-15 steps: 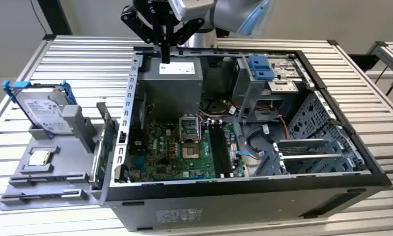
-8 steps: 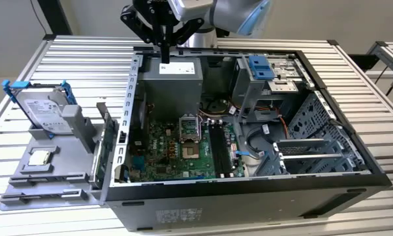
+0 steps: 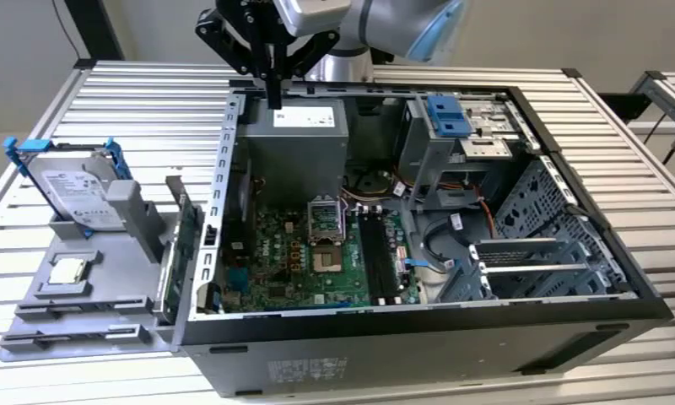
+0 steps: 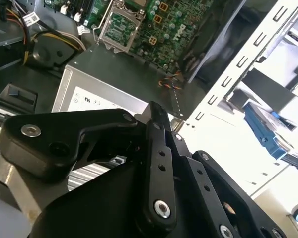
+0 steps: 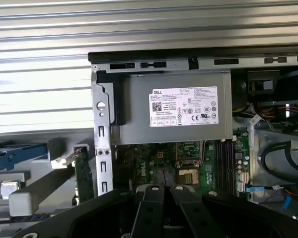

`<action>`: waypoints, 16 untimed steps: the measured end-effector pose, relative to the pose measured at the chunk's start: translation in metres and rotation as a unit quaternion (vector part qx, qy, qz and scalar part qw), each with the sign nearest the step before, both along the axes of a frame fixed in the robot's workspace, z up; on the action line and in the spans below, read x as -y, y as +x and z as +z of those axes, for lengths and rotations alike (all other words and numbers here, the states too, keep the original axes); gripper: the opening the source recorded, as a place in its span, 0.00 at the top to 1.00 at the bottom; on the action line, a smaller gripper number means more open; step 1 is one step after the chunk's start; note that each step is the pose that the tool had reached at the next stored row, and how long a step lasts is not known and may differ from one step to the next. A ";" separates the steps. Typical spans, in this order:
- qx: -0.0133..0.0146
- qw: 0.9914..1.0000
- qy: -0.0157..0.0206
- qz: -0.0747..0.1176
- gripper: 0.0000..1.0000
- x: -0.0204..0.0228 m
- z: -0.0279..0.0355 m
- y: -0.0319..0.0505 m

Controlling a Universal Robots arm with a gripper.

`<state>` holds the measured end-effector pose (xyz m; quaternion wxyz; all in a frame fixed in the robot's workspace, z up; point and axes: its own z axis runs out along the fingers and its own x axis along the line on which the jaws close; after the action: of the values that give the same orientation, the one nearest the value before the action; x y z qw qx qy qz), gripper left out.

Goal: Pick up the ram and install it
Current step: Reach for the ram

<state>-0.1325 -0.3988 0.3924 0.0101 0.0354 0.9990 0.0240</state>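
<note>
My gripper hangs above the back edge of the open computer case, over the grey power supply. Its black fingers are pressed together with nothing visible between them in both wrist views. The ram looks like a thin dark strip standing edge-on on the grey tray, just outside the case wall at the exterior view's left and well away from the gripper. The black memory slots lie empty on the green motherboard, beside the processor socket.
The tray also holds a hard drive in a blue bracket, a small silver chip and a broader green board on edge. Cables, a drive cage and metal brackets fill the case's right half. The slatted table surrounds everything.
</note>
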 end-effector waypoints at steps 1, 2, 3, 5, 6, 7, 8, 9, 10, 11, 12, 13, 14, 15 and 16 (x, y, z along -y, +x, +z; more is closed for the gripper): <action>0.000 1.000 0.000 0.000 1.00 0.0000 0.0000 -0.0016; 0.000 1.000 0.000 0.000 1.00 0.0000 0.0000 -0.0033; 0.000 1.000 0.000 0.000 1.00 0.0000 -0.0001 -0.0051; 0.000 1.000 0.000 0.000 1.00 0.0000 -0.0001 -0.0089; 0.000 1.000 0.000 0.000 1.00 0.0000 -0.0002 -0.0110; -0.001 1.000 0.000 0.000 1.00 0.0000 -0.0003 -0.0132; -0.001 1.000 0.000 0.000 1.00 0.0000 -0.0004 -0.0153; -0.002 1.000 0.000 0.000 1.00 0.0000 -0.0005 -0.0174; -0.002 1.000 0.000 0.000 1.00 0.0000 -0.0006 -0.0196; -0.003 1.000 0.000 0.000 1.00 0.0000 -0.0006 -0.0218; -0.003 1.000 0.000 0.000 1.00 0.0000 -0.0007 -0.0239; -0.004 1.000 0.000 0.000 1.00 0.0001 -0.0008 -0.0264; -0.004 1.000 0.000 0.000 1.00 0.0001 -0.0009 -0.0287; -0.004 1.000 0.000 0.000 1.00 0.0000 -0.0010 -0.0308; -0.004 1.000 0.000 0.000 1.00 0.0001 -0.0011 -0.0326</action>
<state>-0.1651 -0.3988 0.3914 0.0056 0.0355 0.9991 0.0239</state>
